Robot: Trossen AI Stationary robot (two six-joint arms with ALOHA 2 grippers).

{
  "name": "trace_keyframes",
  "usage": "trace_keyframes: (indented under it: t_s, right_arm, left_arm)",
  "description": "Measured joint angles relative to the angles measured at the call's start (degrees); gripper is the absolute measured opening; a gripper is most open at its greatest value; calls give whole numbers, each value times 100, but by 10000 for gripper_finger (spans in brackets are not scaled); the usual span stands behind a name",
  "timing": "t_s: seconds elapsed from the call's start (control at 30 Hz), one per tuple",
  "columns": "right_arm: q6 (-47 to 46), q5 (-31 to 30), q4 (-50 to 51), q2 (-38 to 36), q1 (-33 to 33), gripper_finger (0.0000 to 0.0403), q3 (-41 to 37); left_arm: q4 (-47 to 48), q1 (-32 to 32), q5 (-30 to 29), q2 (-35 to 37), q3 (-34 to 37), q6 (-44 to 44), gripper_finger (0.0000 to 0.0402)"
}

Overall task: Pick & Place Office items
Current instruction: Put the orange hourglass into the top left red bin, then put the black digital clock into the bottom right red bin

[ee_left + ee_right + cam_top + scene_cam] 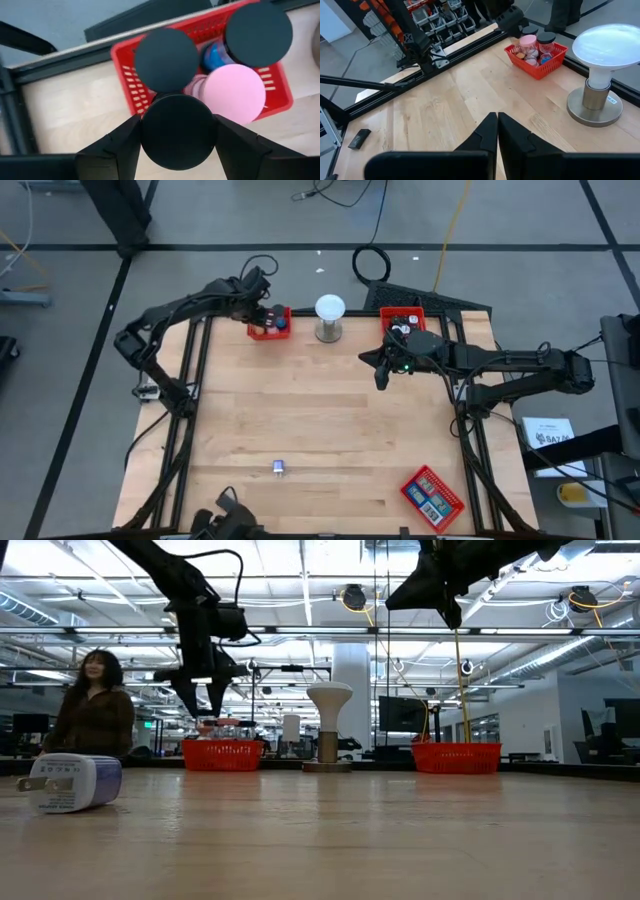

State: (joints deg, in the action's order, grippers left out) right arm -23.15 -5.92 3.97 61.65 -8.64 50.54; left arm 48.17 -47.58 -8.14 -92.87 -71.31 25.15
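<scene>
High view: the left tool hangs over the left tray, which sits just left of the lamp. The right tool hovers over bare tabletop right of the lamp, near the right tray. A plug lies well in front of the lamp.

Low view: the left tool is poised above its tray; the plug lies nearest.

Left wrist view: the fingers grasp a black-lidded jar above the tray, beside a pink lid.

Right wrist view: the right tool is clenched, empty.

Likely step: placing the jar. Next, lower and release.
</scene>
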Motion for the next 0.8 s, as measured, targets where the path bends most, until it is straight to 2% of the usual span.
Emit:
trace_keyframes:
  t_s: [0.2,0.43,0.57,0.7,0.8]
  right_arm:
    - [26,0,0,0,2,4,0]
    - [28,0,1,0,0,4,0]
    - [28,-2,2,0,0,4,0]
    - [44,-2,4,0,0,4,0]
    - [152,-2,4,0,0,4,0]
  left_arm:
    - [-184,-19,341,-92,0,12,225]
    - [-131,-19,278,-82,0,11,291]
    - [-24,-19,524,-79,0,-155,320]
    - [407,-3,694,33,-2,-362,324]
    - [713,139,319,229,-2,-479,305]
